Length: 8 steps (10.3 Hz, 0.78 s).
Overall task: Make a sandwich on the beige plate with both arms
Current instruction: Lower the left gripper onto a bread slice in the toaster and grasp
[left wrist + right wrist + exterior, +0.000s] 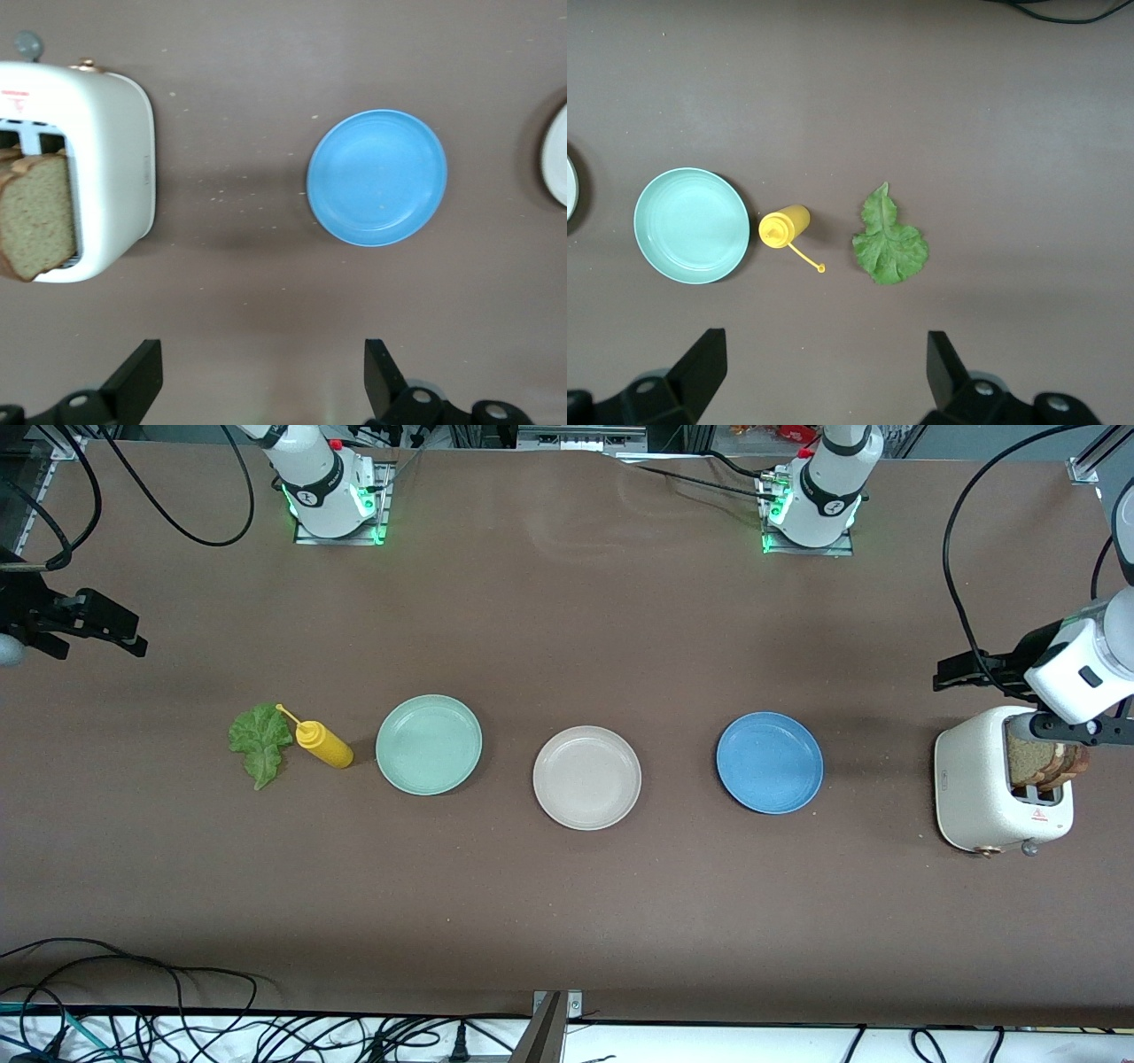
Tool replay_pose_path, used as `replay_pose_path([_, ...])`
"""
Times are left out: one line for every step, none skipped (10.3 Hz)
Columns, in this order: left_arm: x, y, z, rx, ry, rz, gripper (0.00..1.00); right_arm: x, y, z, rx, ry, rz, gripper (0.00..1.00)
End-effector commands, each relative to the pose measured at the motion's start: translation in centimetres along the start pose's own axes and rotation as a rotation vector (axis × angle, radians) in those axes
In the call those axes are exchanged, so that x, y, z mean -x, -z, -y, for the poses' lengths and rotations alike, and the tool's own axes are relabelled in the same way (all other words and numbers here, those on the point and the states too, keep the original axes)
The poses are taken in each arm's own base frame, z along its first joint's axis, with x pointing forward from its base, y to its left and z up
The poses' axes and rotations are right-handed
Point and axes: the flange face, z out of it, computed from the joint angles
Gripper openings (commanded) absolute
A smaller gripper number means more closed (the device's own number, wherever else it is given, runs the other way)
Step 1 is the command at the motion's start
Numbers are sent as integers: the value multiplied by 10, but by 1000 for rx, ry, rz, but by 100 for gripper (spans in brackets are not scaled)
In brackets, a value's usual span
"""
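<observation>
three plates sit in a row on the brown surface [567, 620]: mint green plate [429, 744], beige plate [586, 777] in the middle with nothing on it, blue plate [769, 762]. the lettuce leaf [260, 741] lies just beside a yellow mustard bottle [324, 745] at the right arm's end. bread slices [1050, 764] stand in the white toaster [983, 793] at the left arm's end. left end effector [263, 382] hangs up over the surface near the toaster, fingers spread, holding nothing. right end effector [824, 376] hangs up near the lettuce, also spread wide and empty.
</observation>
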Motion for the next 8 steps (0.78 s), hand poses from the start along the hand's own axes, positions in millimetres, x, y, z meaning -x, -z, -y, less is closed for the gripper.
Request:
replay_pose_path([-14, -10, 26, -110, -71, 22, 100, 0, 7, 1, -13, 1, 4, 100])
replay_pose_path([-19, -14, 59, -110, -109, -14, 100, 0, 7, 1, -13, 1, 4, 100])
replay_pose_path([-23, -24, 87, -97, -132, -25, 100, 0, 7, 2, -13, 2, 4, 100])
replay_pose_path([-29, -35, 107, -94, -148, -32, 100, 0, 7, 1, -13, 1, 4, 100])
replay_pose_path([-34, -44, 119, -93, -172, -34, 100, 0, 7, 1, -13, 1, 4, 100])
replay_pose_path([-38, -56, 130, -87, -188, -25, 100, 0, 7, 1, -13, 1, 4, 100])
replay_pose_path([-39, -67, 141, -58, -214, -31, 100, 0, 7, 1, -13, 1, 4, 100])
replay_pose_path([-37, -77, 156, -33, -226, -44, 100, 0, 7, 1, -13, 1, 4, 100])
